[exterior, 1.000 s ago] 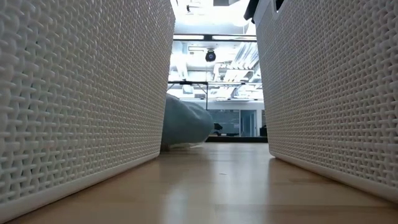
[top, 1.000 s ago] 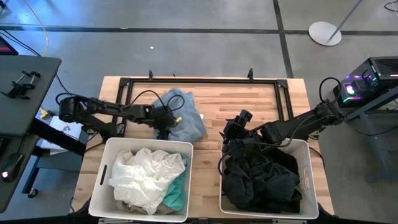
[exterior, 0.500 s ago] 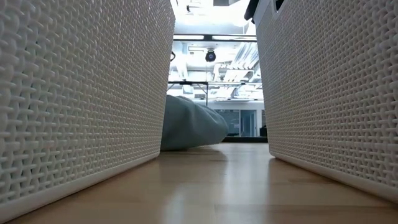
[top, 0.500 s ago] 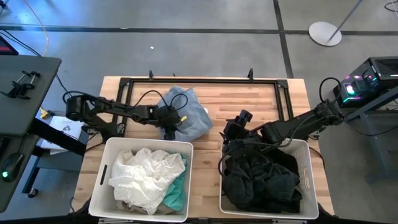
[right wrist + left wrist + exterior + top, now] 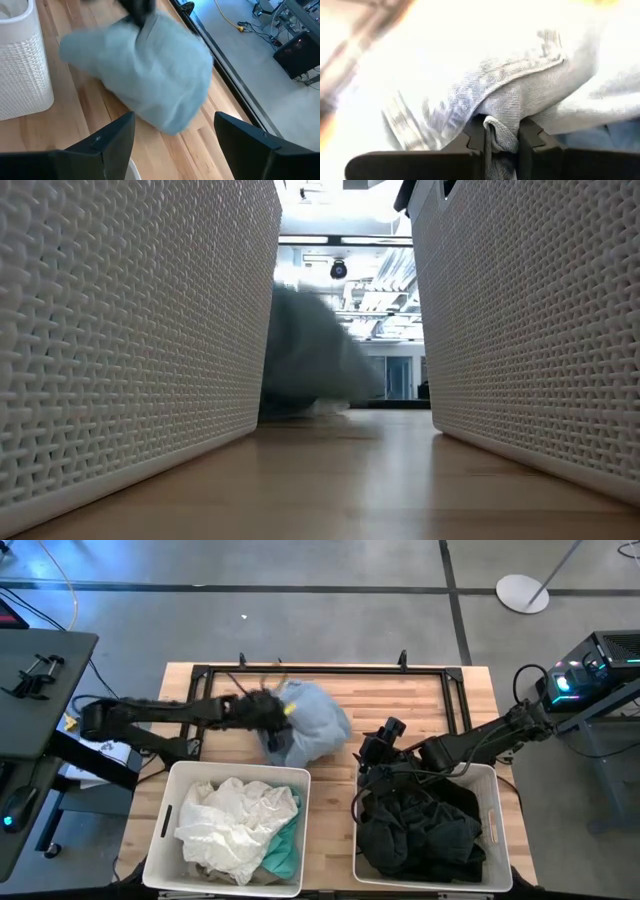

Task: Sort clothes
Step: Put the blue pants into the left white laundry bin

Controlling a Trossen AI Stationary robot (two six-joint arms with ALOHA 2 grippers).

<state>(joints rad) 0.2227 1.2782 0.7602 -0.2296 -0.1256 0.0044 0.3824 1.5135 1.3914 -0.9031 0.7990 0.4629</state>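
A pale blue-grey garment (image 5: 318, 725) lies bunched on the table behind the baskets; it also shows in the low view (image 5: 305, 355) and the right wrist view (image 5: 145, 75). My left gripper (image 5: 266, 711) is shut on its left side. My right gripper (image 5: 375, 750) hovers open over the far rim of the right basket (image 5: 497, 840), which holds black and charcoal clothes (image 5: 420, 825). The left basket (image 5: 160, 840) holds white clothes (image 5: 230, 825) and a teal one (image 5: 285, 850). My left gripper pinches a bunched fold of the garment (image 5: 500, 134) between its two fingers (image 5: 476, 145). It comes from the table's left side, slanting down. The cloth rises toward the hold, and its lower part (image 5: 165, 117) is still down at the table.
A black metal frame (image 5: 320, 670) runs along the table's far edge behind the garment. The two white baskets stand side by side at the near edge with a bare wooden gap (image 5: 350, 480) between them. Bare wood lies right of the garment (image 5: 400, 705).
My left gripper has shut on the garment's left side and moved up and toward the far edge. The garment has been gathered from a flat heap into a taller bunch, and its mass has shifted a little toward the table's right.
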